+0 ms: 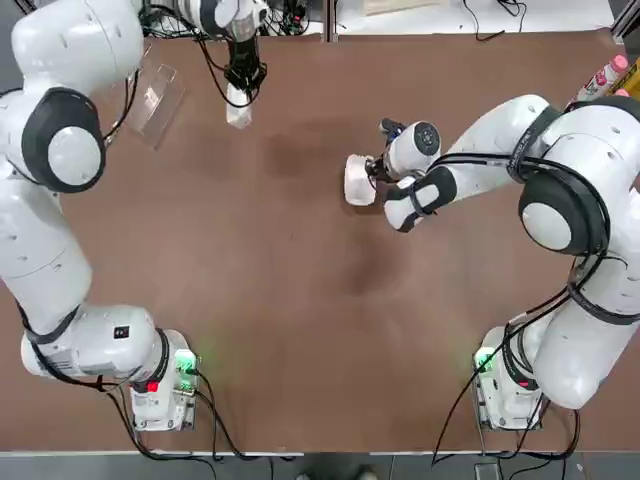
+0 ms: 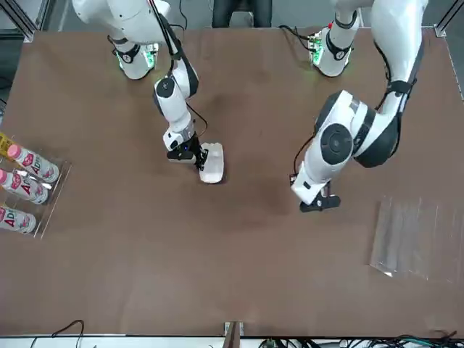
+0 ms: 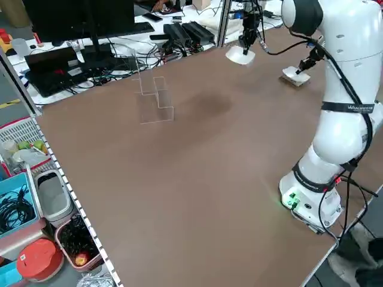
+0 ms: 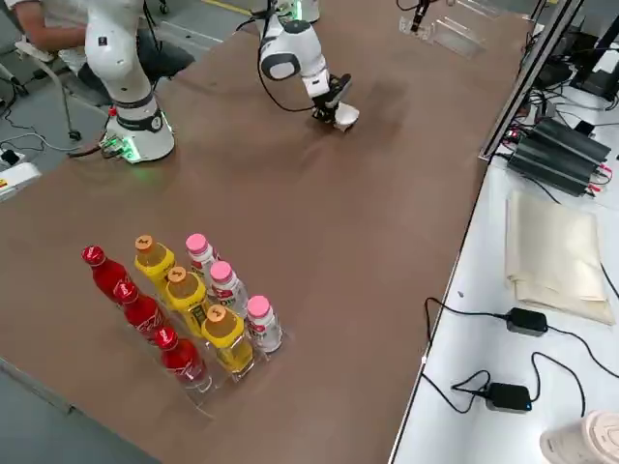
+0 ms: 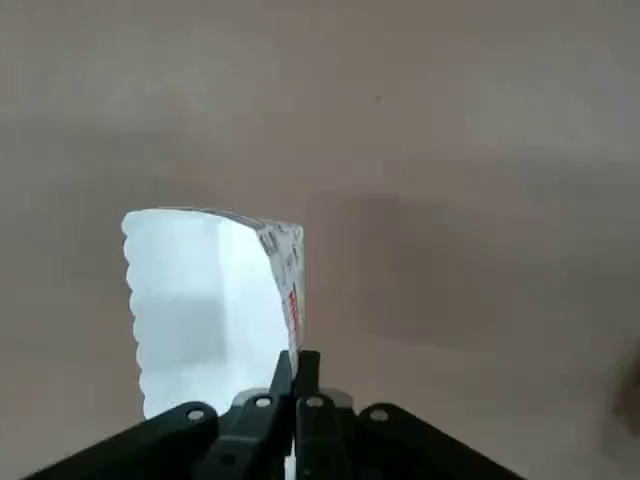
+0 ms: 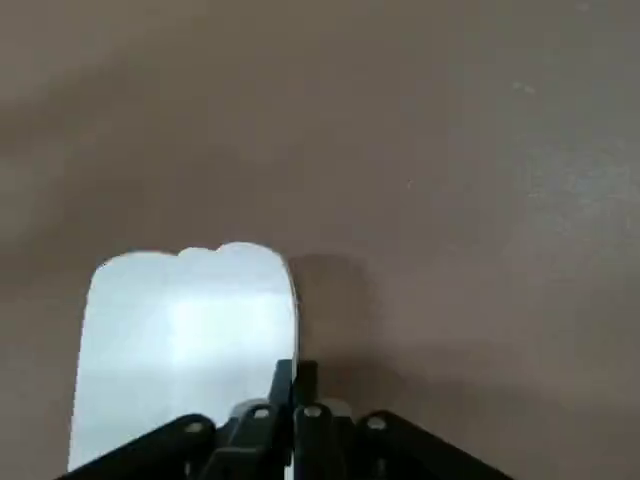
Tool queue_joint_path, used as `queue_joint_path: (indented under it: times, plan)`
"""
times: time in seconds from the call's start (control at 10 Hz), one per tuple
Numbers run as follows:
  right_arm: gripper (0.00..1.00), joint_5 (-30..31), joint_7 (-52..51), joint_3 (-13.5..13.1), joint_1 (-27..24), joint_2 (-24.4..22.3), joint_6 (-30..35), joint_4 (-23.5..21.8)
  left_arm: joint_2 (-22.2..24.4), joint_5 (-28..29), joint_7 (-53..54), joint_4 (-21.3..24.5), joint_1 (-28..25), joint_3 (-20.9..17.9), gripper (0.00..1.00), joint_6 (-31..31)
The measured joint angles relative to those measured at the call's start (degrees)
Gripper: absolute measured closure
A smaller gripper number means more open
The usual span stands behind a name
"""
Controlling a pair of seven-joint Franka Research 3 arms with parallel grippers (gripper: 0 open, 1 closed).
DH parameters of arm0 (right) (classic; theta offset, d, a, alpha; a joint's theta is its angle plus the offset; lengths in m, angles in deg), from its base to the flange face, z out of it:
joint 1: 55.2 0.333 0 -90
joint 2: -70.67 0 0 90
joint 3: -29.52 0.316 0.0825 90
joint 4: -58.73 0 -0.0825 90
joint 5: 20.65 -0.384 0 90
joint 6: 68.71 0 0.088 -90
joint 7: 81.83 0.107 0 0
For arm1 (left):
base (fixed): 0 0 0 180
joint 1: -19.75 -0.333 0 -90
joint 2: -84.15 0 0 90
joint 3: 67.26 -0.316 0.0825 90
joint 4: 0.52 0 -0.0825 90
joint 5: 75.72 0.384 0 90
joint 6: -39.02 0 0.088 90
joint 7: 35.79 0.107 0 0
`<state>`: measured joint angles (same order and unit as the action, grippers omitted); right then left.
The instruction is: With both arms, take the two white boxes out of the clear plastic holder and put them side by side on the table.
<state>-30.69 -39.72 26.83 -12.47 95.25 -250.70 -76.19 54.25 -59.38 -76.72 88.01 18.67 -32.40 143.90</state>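
Note:
One white box (image 1: 238, 116) hangs under my left gripper (image 1: 242, 98) near the far edge of the table, a little left of the middle (image 1: 300, 330). That gripper is shut on the box's edge, and in the left wrist view the box (image 5: 205, 300) sits beside the closed fingers (image 5: 297, 372). The clear plastic holder (image 1: 155, 98) stands just left of it, with nothing visible inside. The other white box (image 1: 358, 180) lies flat near the table's middle. My right gripper (image 1: 373, 171) is low at its side, shut on its edge (image 6: 185, 345).
A clear rack of pink-capped bottles (image 2: 22, 190) sits at the table's far right corner, with red and yellow bottles (image 4: 184, 309) beside them. Cables and equipment (image 3: 179, 33) line the far edge. A person (image 2: 243, 11) sits behind the arm bases.

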Motion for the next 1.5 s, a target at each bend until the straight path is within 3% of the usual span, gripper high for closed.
queue_joint_path:
  times: [0.3, 0.5, 0.7, 0.9, 1.0, 1.2, 1.5]
  plan:
    - [0.98, 0.0, 0.0, -0.6, 0.0, 0.0, 0.1, 0.6, -0.5, 0.0, -3.0, -0.3, 2.6, 0.0, 0.98, 0.0]
    - [0.98, 0.0, 0.0, -2.9, -0.1, -0.5, 2.0, 1.9, -1.4, -0.1, -6.0, -1.4, 4.6, 0.1, 0.98, 0.2]
    - [0.98, 0.0, 0.0, -7.3, -0.2, -3.8, 12.3, 5.1, -2.8, -0.2, -8.0, -3.7, 8.3, 0.1, 0.98, 0.4]
    - [0.98, 0.0, 0.0, -11.8, -0.3, -7.7, 28.9, 12.5, -4.3, -0.5, -9.6, -5.7, 12.7, 0.1, 0.98, 1.9]
    - [0.98, 0.0, 0.1, -13.8, -0.4, -8.6, 34.1, 15.6, -5.7, -0.5, -11.8, -6.8, 15.3, 0.1, 0.98, 4.8]
    - [0.98, -0.2, 3.1, -16.4, -1.1, -8.8, 36.9, 17.3, -9.9, -0.5, -15.2, -8.5, 20.7, -0.1, 0.98, 11.9]
    - [0.98, -0.2, 10.8, -16.8, -2.8, -8.1, 36.8, 17.3, -15.6, -0.5, -17.2, -9.2, 25.6, -0.4, 0.98, 22.0]
